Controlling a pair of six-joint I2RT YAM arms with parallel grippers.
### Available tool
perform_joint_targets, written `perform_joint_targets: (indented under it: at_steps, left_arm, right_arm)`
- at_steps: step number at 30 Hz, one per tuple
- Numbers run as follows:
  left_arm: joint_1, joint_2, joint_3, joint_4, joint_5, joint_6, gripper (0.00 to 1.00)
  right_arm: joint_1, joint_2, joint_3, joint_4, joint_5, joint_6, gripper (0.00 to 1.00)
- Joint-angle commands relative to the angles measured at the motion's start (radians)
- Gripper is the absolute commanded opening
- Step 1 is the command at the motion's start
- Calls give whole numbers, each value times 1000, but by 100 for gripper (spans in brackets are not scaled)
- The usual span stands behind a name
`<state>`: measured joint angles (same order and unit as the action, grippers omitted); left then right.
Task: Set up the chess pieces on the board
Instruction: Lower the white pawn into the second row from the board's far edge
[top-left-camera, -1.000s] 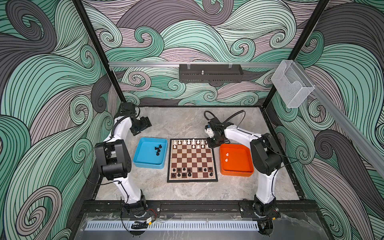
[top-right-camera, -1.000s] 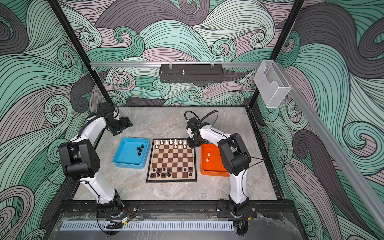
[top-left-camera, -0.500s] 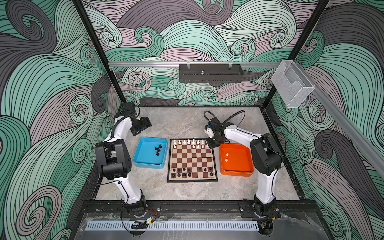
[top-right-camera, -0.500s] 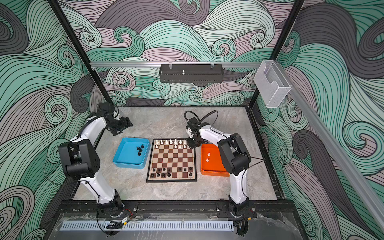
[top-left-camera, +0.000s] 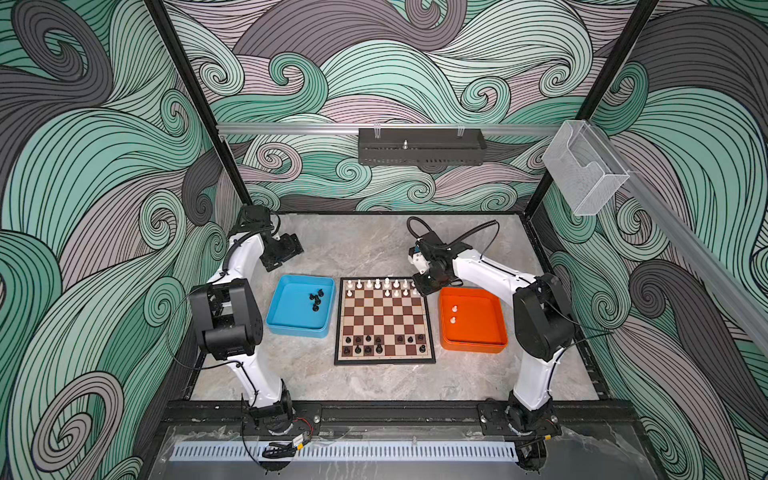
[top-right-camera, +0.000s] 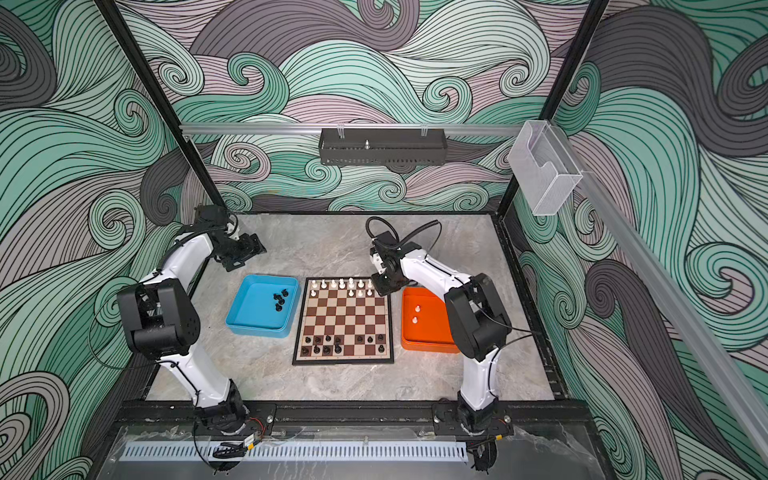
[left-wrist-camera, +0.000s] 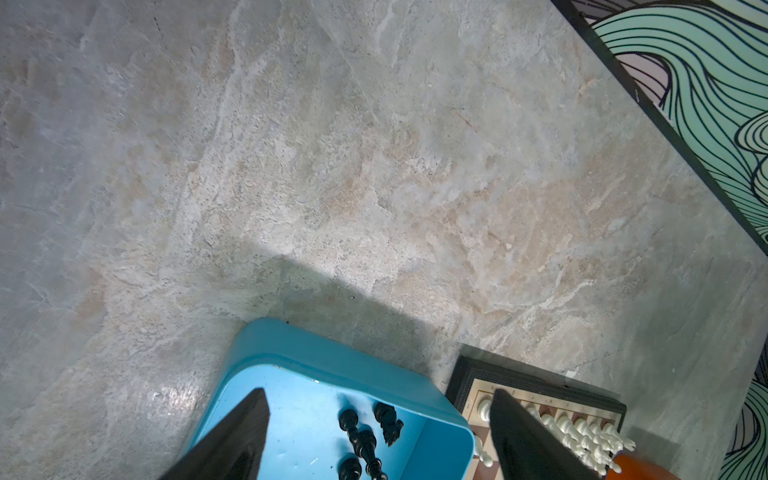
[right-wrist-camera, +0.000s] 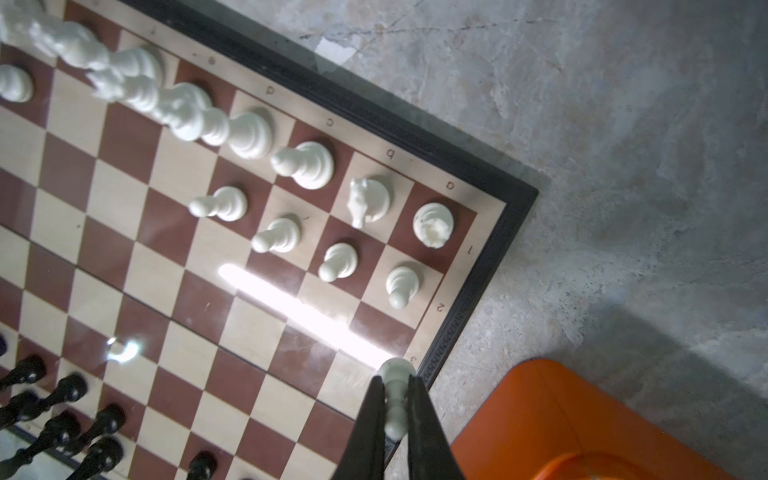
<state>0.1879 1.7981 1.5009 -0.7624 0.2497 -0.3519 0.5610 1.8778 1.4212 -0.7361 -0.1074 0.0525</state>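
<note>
The board (top-left-camera: 384, 322) (top-right-camera: 344, 321) lies mid-table. White chess pieces (top-left-camera: 377, 285) fill much of its far two rows, and black ones (top-left-camera: 368, 345) stand in its near rows. My right gripper (right-wrist-camera: 394, 380) is shut on a white pawn (right-wrist-camera: 395, 369), held over the board's edge (right-wrist-camera: 465, 316) by the far right corner; in both top views it (top-left-camera: 424, 286) (top-right-camera: 384, 286) hangs there. My left gripper (left-wrist-camera: 378, 399) is open and empty, above the table beyond the blue tray (top-left-camera: 291, 329). Its fingers (left-wrist-camera: 249, 428) frame several black pieces (left-wrist-camera: 361, 436) lying in that tray.
The orange tray (top-left-camera: 473, 345) right of the board holds two white pieces (top-left-camera: 454, 313). Black cage posts and patterned walls close in the marble table (top-left-camera: 365, 245). A dark box (top-left-camera: 422, 146) hangs on the back rail.
</note>
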Motion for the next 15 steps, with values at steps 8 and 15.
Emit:
perform_joint_targets:
  at_steps: [8,15]
  left_arm:
    - [13,1,5,-3,13,-12,86]
    - [12,-5,6,-3,18,-10,86]
  right_arm:
    - [122,22,182,-58,8,19,12]
    - [197,171,382,-97,24,88,12]
